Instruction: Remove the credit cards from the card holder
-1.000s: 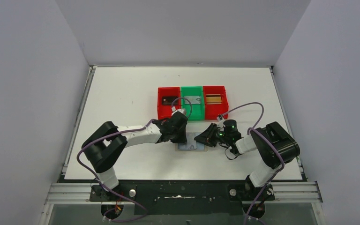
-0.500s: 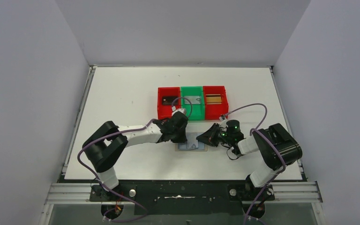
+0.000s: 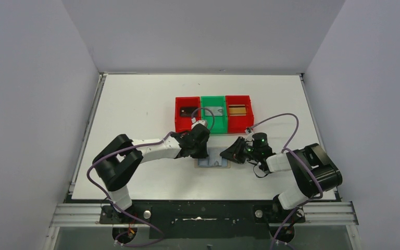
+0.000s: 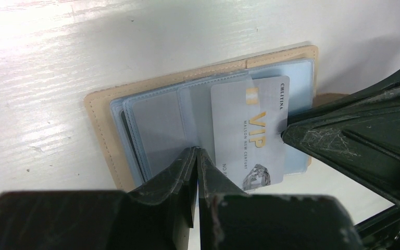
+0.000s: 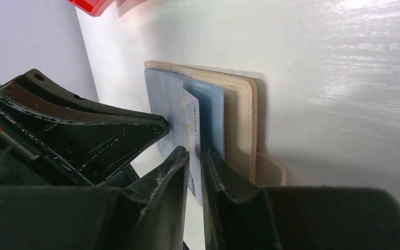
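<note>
With my left hand [image 4: 197, 156], fingers together, pinning the open card holder [image 4: 104, 130] to the worktop [image 4: 83, 41] and my right hand [image 5: 195, 156] slightly open around the silver card [image 4: 250, 130] partly out of its sleeve, I judge a straight, level pull comes next.

The top cam sits high up behind the arm bases [image 3: 115, 200], tilted down and forward. It's pretty far off, so the whole white surface [image 3: 135, 104] fits in frame, with the bases at 6 o'clock. The two wrist cams are way down low and super close. The left one peers over the left pincer [image 4: 196, 152] at 6 o'clock, and the right one does the same over the right pincer [image 5: 195, 153]. They face each other, so both catch the card holder [image 4: 100, 112] and the silver card [image 4: 250, 135], and each sees the other's pincer.
</note>
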